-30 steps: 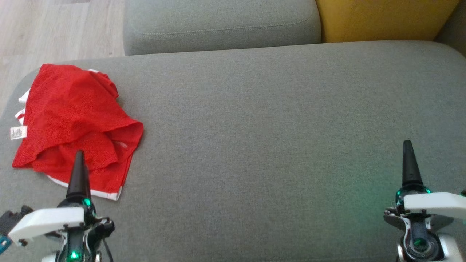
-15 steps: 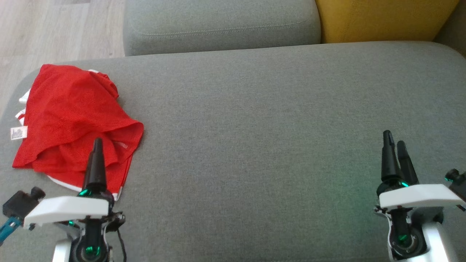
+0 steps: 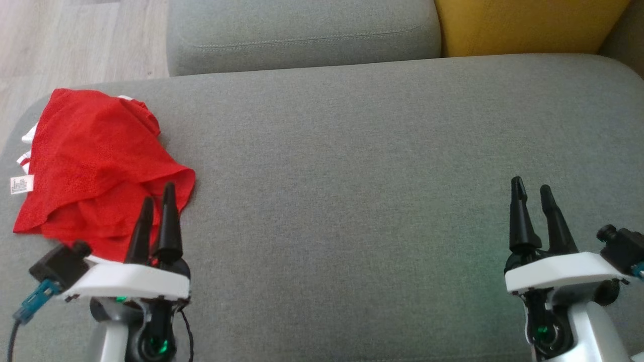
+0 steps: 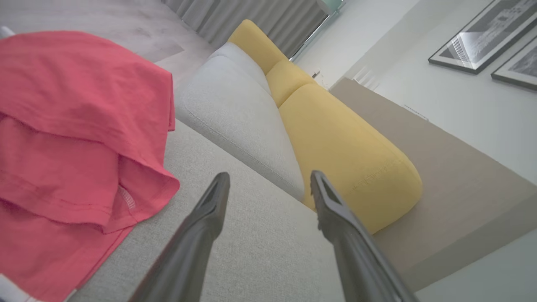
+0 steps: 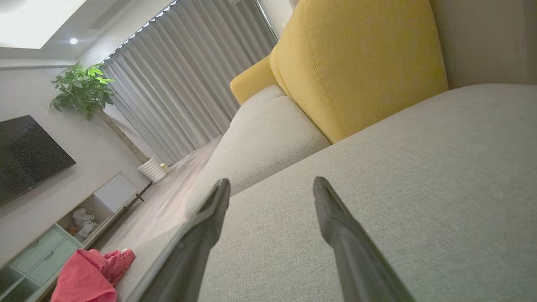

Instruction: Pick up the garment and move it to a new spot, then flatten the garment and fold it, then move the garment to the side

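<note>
Garment [image 3: 95,161]: red, crumpled in loose overlapping folds, lying at the left end of the seat [image 3: 352,176], towards its far corner. White trim shows along the garment's left edge and beside the left wrist.

Tag [image 3: 20,184]: white, sticks out from the garment's left edge onto the seat. It carries dark print, too small to read. A faint pale mark sits inside the fold nearest the seat's middle; not legible either.

Left gripper [image 3: 158,192]: over the seat's left front, jaws spread wide, holding nothing. In the head view its fingertips overlap the garment's near right hem. In the left wrist view the fingers point past that hem over bare seat fabric, with the garment just beside them. Contact cannot be told.

Right gripper [image 3: 530,184]: over the seat's right front, well apart from the garment, jaws wide, holding nothing.

Behind the seat: grey cushion [image 3: 302,30] at the left and middle, yellow cushion [image 3: 528,25] at the right. Wood floor [image 3: 75,40] lies beyond the seat's left far corner.

Farther out from the seat: curtains [image 5: 184,84], plant [image 5: 82,84], dark screen [image 5: 25,155], framed pictures [image 4: 482,37].
</note>
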